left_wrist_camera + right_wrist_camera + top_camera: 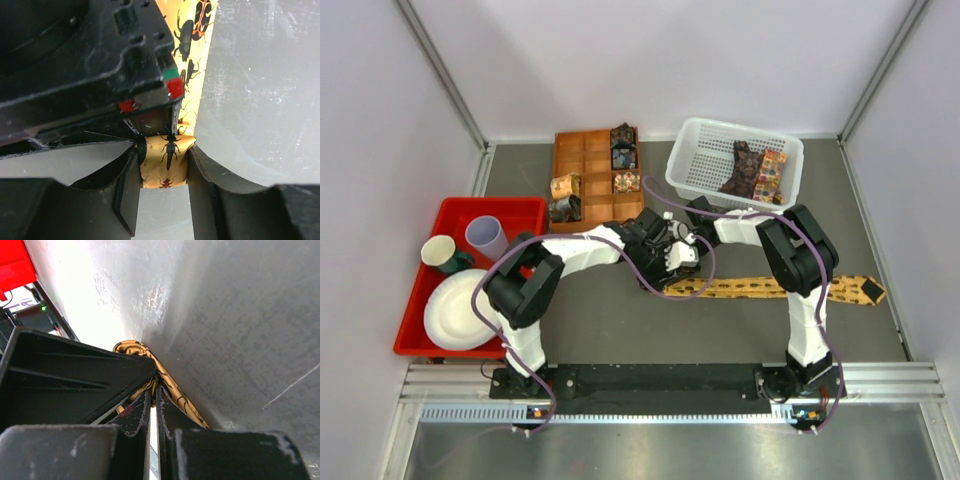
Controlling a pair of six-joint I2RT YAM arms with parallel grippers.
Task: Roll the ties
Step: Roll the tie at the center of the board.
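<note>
A: Big stuff first?
B: Grey tabletop (620,320). Red bin (490,203) at left with a plate (455,310) and cups (485,237). White basket (705,150) at back right, loose ties (745,170) inside. Brown tray (585,160) beside it, rolled ties (623,145) in several compartments.
A: Task tie?
B: Yellow tie (760,288) lies flat on the tabletop, running right from the tools, pointed end far right.
A: Tools?
B: Left tool (165,150) grasps the tie's folded end, fabric touching both fingers. Right tool (153,390) is clenched, tips at that fold; pinching fabric or not, can't tell.
</note>
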